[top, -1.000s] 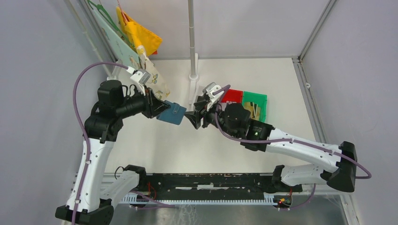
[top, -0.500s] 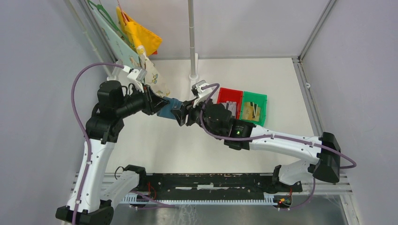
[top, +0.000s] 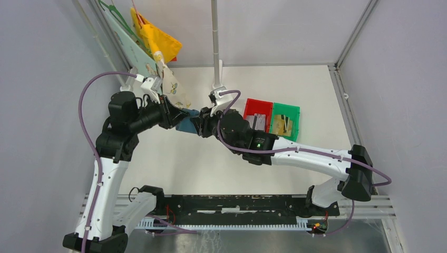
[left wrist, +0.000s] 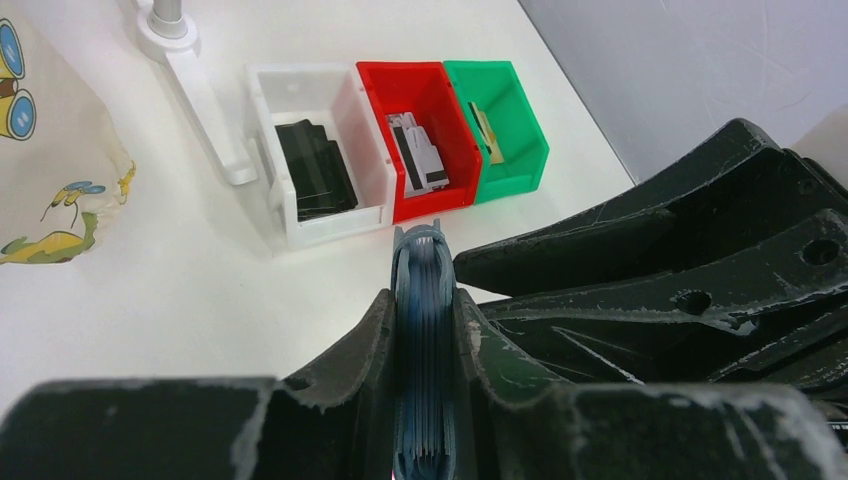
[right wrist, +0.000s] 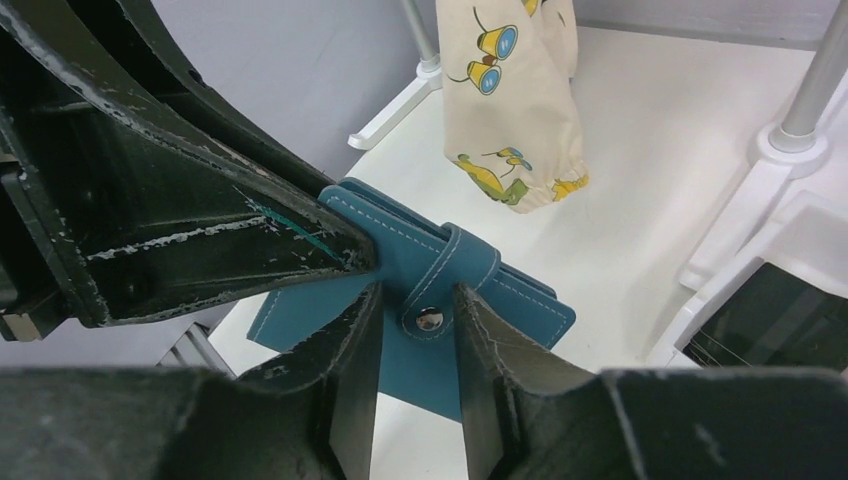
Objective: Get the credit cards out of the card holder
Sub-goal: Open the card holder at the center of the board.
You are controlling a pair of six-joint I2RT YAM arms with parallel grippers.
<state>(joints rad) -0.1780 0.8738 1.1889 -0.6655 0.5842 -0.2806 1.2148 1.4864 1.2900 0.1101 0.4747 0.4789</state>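
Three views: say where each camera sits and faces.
Top external: above, behind the bases, looking down; both arms show.
Left wrist: on that arm, facing the bins past the edge-on card holder; left claw and the other arm's fingers show.
Right wrist: on that arm, facing the snap tab; right claw and left claw show.
Shared: both wrist views show the card holder.

- In the top view the card holder (top: 187,125) is mostly hidden between the left gripper (top: 179,120) and the right gripper (top: 197,127).
- From the left wrist its layers blur together, edge-on.
- Whether the right gripper presses the snap tab (right wrist: 430,300) cannot be told.
- The white bin (right wrist: 735,290) is cut off by the right wrist view's edge.
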